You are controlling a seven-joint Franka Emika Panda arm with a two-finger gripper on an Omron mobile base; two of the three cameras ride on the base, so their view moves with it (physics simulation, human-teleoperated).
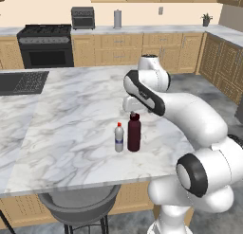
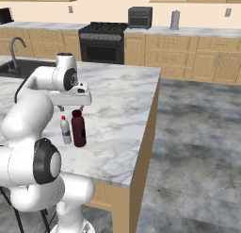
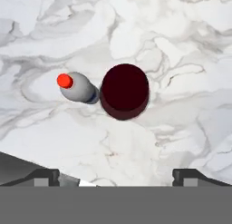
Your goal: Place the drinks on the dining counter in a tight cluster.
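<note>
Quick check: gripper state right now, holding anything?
Gripper: open, jaws wide apart, holding nothing; it hangs above the maroon bottle, which stands next to the small clear bottle.

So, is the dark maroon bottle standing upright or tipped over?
Upright. The dark maroon bottle stands on its base on the dining counter, beside the small clear bottle.

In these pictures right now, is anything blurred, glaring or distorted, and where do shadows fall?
Left base view: flat even light, soft focus, faint shadow beside the maroon bottle and the clear red-capped bottle. Right base view: same softness, no glare on the marble dining counter. Hand view: steep top-down foreshortening makes the maroon bottle look like a disc; open gripper fingertips sharp.
</note>
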